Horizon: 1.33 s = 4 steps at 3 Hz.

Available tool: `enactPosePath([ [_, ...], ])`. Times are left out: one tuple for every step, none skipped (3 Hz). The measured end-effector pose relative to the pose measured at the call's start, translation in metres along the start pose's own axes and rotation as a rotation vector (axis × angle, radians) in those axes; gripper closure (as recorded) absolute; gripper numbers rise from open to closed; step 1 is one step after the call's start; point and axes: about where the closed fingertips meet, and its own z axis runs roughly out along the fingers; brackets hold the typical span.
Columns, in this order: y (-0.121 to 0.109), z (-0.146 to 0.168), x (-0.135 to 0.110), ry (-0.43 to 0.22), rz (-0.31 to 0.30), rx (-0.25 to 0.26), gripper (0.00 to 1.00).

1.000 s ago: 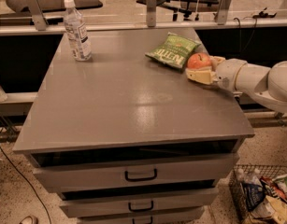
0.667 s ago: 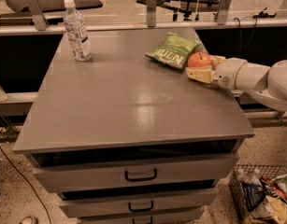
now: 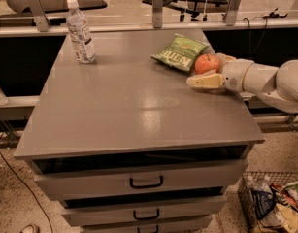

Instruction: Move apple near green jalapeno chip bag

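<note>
The orange-red apple (image 3: 206,63) rests on the grey cabinet top (image 3: 129,106) at the right, touching or almost touching the right edge of the green jalapeno chip bag (image 3: 180,52). The bag lies flat with its white lettering up. My gripper (image 3: 201,73) reaches in from the right on a white arm and sits around the apple, with one cream finger in front of it and the other behind it. Nothing hides the bag apart from the apple at its corner.
A clear water bottle (image 3: 80,32) with a white cap stands at the far left of the top. The cabinet has drawers (image 3: 146,182) below. A wire basket (image 3: 272,203) of packets sits on the floor at the lower right. Rails run behind the cabinet.
</note>
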Motion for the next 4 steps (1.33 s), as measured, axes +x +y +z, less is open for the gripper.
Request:
enactPosePath([
  [0.009, 0.005, -0.010, -0.021, -0.011, -0.046, 0.00],
  [0.022, -0.022, -0.041, -0.021, -0.088, -0.113, 0.00],
  [0.054, -0.089, -0.070, 0.005, -0.174, -0.207, 0.00],
  [0.076, -0.165, -0.101, 0.003, -0.235, -0.268, 0.00],
])
